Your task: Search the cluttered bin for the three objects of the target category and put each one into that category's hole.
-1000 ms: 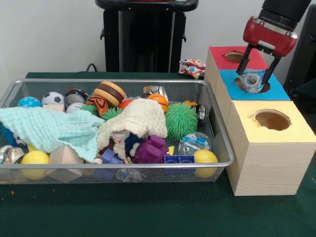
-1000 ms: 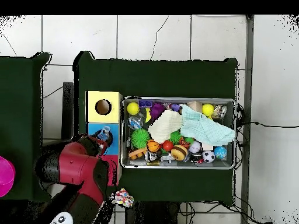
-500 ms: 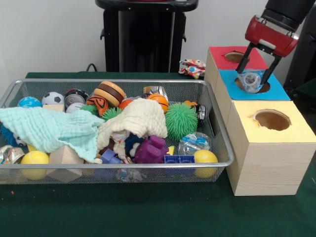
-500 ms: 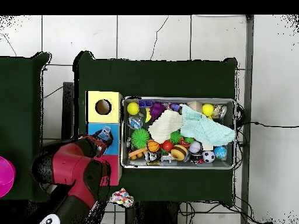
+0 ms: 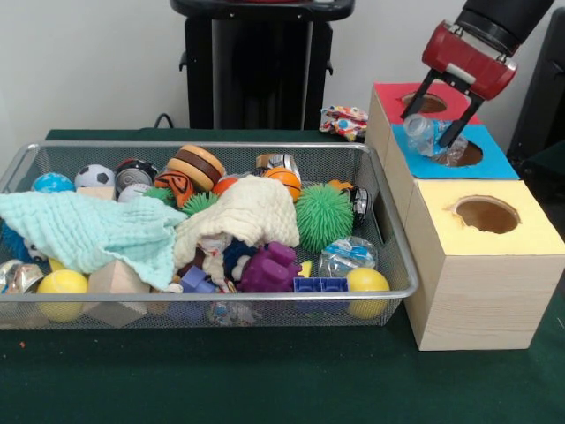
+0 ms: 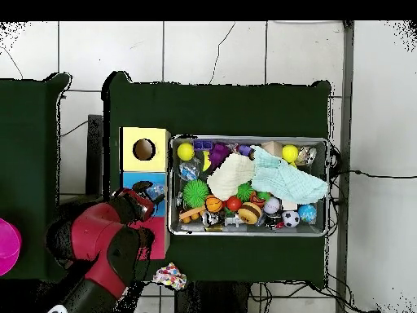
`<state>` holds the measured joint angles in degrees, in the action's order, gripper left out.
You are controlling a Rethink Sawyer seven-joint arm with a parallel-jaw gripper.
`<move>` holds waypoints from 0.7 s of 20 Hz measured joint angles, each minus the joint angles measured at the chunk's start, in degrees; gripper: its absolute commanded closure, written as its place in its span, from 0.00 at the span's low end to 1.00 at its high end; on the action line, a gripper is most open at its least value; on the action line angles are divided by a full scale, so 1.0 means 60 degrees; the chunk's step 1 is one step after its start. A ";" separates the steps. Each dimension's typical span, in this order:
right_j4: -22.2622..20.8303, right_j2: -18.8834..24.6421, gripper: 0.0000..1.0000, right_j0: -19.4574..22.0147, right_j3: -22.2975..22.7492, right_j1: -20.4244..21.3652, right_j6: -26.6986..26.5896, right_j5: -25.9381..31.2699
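My gripper (image 5: 430, 132) hangs tilted over the left rim of the blue box (image 5: 496, 164), shut on a clear plastic bottle (image 5: 420, 129). The bottle sits just above and left of the blue box's hole (image 5: 464, 155). From overhead, the red arm covers parts of the red and blue boxes, and the bottle (image 6: 155, 191) shows beside the dark hole (image 6: 141, 187). The wire mesh bin (image 5: 221, 295) is full of toys. A second clear plastic piece (image 5: 349, 256) lies near its front right corner.
A red box (image 5: 393, 93) stands behind the blue one and a yellow box (image 5: 521, 231) with its own hole in front. Two cloths (image 5: 97, 231), a green spiky ball (image 5: 323, 216) and several balls cover the bin. A small patterned bag (image 5: 344, 121) lies behind it.
The gripper has risen and swung left with the bottle, from right over the blue hole to its left rim. The bin's contents have not moved.
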<state>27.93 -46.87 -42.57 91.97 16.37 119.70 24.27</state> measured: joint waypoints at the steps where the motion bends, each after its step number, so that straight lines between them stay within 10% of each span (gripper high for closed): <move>1: 0.0000 0.0012 0.00 0.0013 0.0003 0.0016 0.0000 0.0002; 8: 0.0305 0.1484 0.00 0.1291 0.0481 0.1041 -0.0002 -0.0396; 14: 0.0728 0.4393 0.00 0.4120 0.1706 0.2640 -0.0002 -0.1037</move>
<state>32.30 -20.52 -17.85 102.21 32.21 119.68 18.05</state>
